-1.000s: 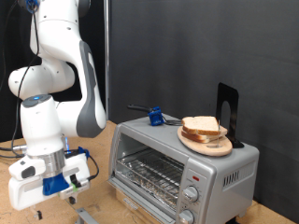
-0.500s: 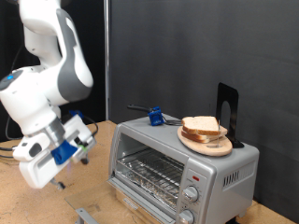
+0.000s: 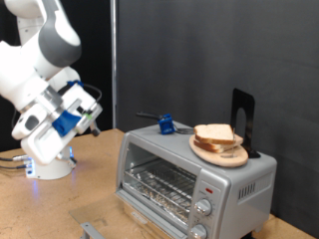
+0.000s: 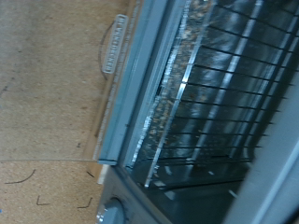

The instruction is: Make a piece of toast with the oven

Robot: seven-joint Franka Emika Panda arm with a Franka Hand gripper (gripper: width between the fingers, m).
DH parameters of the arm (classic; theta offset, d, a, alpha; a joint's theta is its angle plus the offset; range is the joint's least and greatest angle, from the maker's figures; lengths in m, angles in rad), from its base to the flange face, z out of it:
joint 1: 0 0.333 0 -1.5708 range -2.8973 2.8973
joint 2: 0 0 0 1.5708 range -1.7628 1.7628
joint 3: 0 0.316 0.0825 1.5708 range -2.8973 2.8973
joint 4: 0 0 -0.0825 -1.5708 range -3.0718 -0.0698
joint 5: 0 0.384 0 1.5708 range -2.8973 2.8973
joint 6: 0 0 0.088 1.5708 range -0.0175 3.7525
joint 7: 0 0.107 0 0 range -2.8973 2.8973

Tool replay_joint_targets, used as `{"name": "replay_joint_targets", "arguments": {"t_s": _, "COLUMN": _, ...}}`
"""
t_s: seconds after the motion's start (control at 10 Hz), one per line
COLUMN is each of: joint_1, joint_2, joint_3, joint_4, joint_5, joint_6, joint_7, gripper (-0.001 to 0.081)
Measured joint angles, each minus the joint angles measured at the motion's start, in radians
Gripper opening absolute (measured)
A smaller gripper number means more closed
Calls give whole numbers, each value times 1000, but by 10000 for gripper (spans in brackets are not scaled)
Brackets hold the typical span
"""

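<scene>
The silver toaster oven (image 3: pixel 229 179) stands on the wooden table at the exterior view's right. Its glass door looks folded down and the wire rack (image 3: pixel 159 182) shows inside. Two knobs (image 3: pixel 203 207) sit at its front right. Slices of bread (image 3: pixel 215 133) are stacked on a round wooden plate (image 3: pixel 224 153) on top of the oven. My gripper (image 3: pixel 92 117) hangs in the air left of the oven, at about its top height, holding nothing that I can see. The wrist view shows the oven's rack (image 4: pixel 224 84), door edge with a label and a knob (image 4: pixel 114 213); no fingers show there.
A blue-and-black tool (image 3: pixel 164 124) lies on the oven's top at the back. A black upright stand (image 3: pixel 242 119) is behind the plate. A grey part (image 3: pixel 90 231) shows at the bottom edge. A black curtain backs the scene. The arm's base (image 3: pixel 50 164) stands at left.
The arm has swung up from low over the table to above oven-top height, carrying the gripper up and toward the exterior view's right. The oven and bread have not moved.
</scene>
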Motion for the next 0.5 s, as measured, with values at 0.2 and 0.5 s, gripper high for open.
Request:
{"name": "replay_joint_targets", "arguments": {"t_s": 0.2, "joint_1": -15, "joint_2": -63, "joint_3": 39, "joint_4": -4, "joint_5": -96, "joint_6": -36, "joint_7": 127, "gripper": 808}}
{"name": "replay_joint_targets", "arguments": {"t_s": 0.5, "joint_1": 8, "joint_2": -62, "joint_3": 12, "joint_4": 16, "joint_5": 42, "joint_6": -104, "joint_7": 67, "gripper": 808}}
